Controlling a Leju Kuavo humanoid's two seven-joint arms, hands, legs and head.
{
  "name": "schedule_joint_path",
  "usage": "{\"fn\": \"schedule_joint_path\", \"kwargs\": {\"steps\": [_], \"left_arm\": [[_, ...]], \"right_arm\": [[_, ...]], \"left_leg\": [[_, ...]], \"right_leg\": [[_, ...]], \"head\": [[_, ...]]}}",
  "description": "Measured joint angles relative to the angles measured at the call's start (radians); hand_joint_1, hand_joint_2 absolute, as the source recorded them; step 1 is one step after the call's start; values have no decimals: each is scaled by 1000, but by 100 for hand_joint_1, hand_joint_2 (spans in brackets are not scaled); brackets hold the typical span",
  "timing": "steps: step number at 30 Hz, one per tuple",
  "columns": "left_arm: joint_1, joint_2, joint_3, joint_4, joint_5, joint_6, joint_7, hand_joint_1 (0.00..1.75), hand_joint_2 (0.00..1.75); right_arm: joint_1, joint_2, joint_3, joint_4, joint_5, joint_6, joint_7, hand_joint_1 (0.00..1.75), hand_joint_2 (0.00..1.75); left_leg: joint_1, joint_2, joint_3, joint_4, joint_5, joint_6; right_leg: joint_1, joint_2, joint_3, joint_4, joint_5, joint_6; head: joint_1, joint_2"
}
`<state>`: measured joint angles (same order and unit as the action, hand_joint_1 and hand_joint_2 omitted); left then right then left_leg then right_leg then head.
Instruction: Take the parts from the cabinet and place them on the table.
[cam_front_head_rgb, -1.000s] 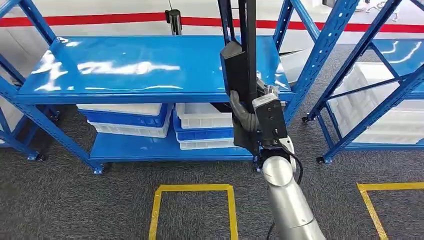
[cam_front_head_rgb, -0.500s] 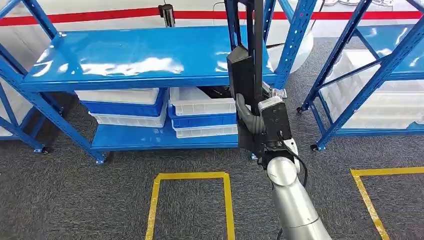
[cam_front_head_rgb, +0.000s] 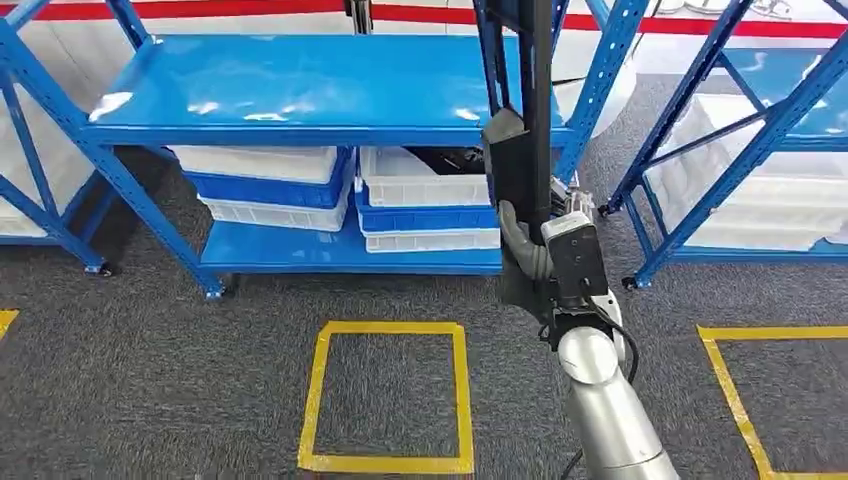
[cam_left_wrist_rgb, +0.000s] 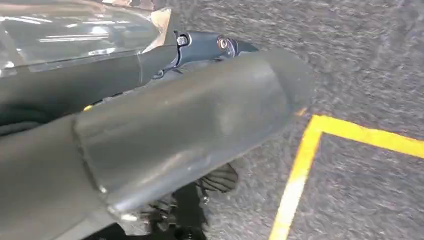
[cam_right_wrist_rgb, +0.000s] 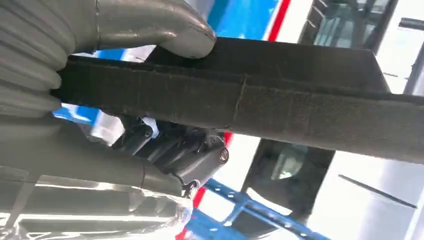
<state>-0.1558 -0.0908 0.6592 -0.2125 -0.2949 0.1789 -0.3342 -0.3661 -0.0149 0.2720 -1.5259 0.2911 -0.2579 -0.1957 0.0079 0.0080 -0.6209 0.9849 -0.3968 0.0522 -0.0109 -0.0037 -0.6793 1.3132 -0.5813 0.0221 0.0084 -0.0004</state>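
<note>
My right hand (cam_front_head_rgb: 532, 252) grips a long black flat part (cam_front_head_rgb: 520, 165) and holds it upright in front of the blue cabinet (cam_front_head_rgb: 300, 90). In the right wrist view the grey thumb (cam_right_wrist_rgb: 150, 25) presses on one face of the black part (cam_right_wrist_rgb: 280, 100) and the darker fingers (cam_right_wrist_rgb: 180, 155) wrap the other face. The part's upper end runs out of the top of the head view. My left hand (cam_left_wrist_rgb: 190, 125) hangs over the carpet with nothing in it, thumb and a dark finger (cam_left_wrist_rgb: 205, 42) stretched out.
White and blue bins (cam_front_head_rgb: 425, 190) are stacked on the cabinet's lower shelf; its top shelf is bare. A second blue rack (cam_front_head_rgb: 760, 120) with a white bin (cam_front_head_rgb: 760, 215) stands to the right. Yellow tape squares (cam_front_head_rgb: 390, 395) mark the grey carpet.
The whole view has shifted: the cabinet sits higher and farther, and the yellow square shows in full. My right hand still holds the black part upright.
</note>
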Motion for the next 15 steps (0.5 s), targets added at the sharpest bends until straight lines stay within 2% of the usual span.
{"fn": "schedule_joint_path", "kwargs": {"steps": [1,2,3,4,5,6,8,9,10,11,12,13,14,15], "left_arm": [[0,-1,0,0,0,0,0,0,0],[0,-2,0,0,0,1,0,0,0],[-1,-3,0,0,0,5,0,0,0],[-1,-2,0,-1,2,8,-2,0,0],[-1,-2,0,-3,2,10,-3,0,0],[-2,-2,1,-3,4,10,-5,0,0],[-1,-2,7,-3,12,10,-10,0,0],[0,-2,10,-3,16,10,-13,0,0],[1,-3,15,-3,20,10,-16,0,0],[1,-5,16,-2,20,10,-18,0,0],[1,-6,16,-2,20,9,-21,0,0],[1,-6,18,-2,21,9,-22,0,0],[1,-6,20,-2,21,9,-23,0,0],[1,-7,23,-2,23,9,-23,0,0]], "right_arm": [[3,-9,-2,0,-3,0,-2,175,175],[4,-12,-2,-1,-5,0,-2,175,175],[3,-18,-2,-4,-10,1,-4,175,175],[2,-20,-1,-8,-13,3,-5,175,175],[0,-21,0,-10,-14,6,-6,175,175],[1,-25,0,-11,-17,7,-7,175,175],[-3,-30,0,-11,-23,12,-9,175,175],[-6,-32,1,-8,-28,15,-12,175,175],[-12,-33,3,-6,-37,19,-18,175,175],[-21,-35,5,-5,-43,22,-23,175,175],[-27,-36,7,-4,-46,24,-26,175,175],[-31,-36,9,-4,-48,24,-27,175,175],[-34,-37,10,-2,-50,24,-28,175,175],[-33,-37,10,-1,-51,24,-29,175,175]], "left_leg": [[1,1,-20,2,15,-4],[1,1,-32,3,24,-7],[2,2,-53,9,40,-16],[-3,2,-65,16,47,-24],[-4,1,-73,23,53,-27],[-5,1,-72,21,66,-33],[-2,-1,-74,20,83,-39],[5,-1,-78,23,82,-44],[9,-3,-89,44,33,-49],[9,-4,-103,101,-49,-52],[10,-7,-119,176,-119,-56],[10,-7,-130,249,-166,-59],[10,-7,-138,319,-182,-60],[10,-6,-131,352,-161,-58]], "right_leg": [[-3,0,28,-22,41,19],[-5,0,58,-58,67,30],[-12,0,132,-162,85,38],[-18,0,200,-259,50,33],[-5,4,248,-332,18,24],[-2,4,220,-324,20,12],[-1,4,214,-311,28,0],[-13,0,206,-313,37,-14],[-11,-4,198,-312,49,-23],[-9,-5,185,-312,62,-36],[-5,-5,177,-311,75,-43],[-1,-5,162,-310,88,-44],[3,-5,144,-308,101,-45],[7,-5,128,-306,112,-45]], "head": [[1,0],[1,0],[0,0],[1,0],[3,0],[-2,0],[-3,0],[-3,0],[-6,0],[-6,0],[-9,0],[-7,0],[-8,0],[-8,0]]}}
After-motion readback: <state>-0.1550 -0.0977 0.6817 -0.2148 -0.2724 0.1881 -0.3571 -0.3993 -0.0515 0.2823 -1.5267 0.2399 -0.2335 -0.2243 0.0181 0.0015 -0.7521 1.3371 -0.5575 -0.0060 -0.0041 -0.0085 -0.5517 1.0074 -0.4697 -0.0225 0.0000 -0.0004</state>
